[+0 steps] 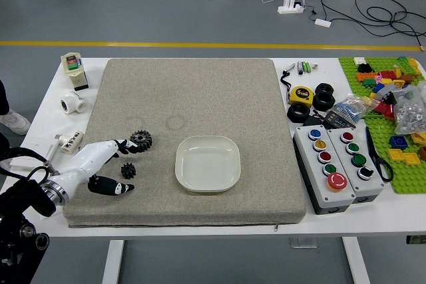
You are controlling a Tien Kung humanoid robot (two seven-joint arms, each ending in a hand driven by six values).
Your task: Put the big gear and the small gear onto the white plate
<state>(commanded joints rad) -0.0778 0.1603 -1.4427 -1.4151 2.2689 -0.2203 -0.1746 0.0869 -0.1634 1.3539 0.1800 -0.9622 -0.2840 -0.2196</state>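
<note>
While I look down from far away, I see two black gears on the gray-brown mat, left of the middle of the frame. The big gear is round and thick, with lots of teeth around its edge. The small gear is just below it, with chunky teeth and a dark middle. My left hand comes in from the lower left, white with black fingers. Its fingers are apart, with the small gear between them in the picture. The upper fingertips are right by the big gear, but I cannot tell if they touch it.

The white plate is near the middle, to the right of both gears. It is a square with round corners and a raised edge, and its smooth inside shows. At the right, a green board holds toy blocks in many colors. A clear bag lies on that side too, but I cannot tell what is in it. Two gray boxes to its lower left have round colored buttons on top.
</note>
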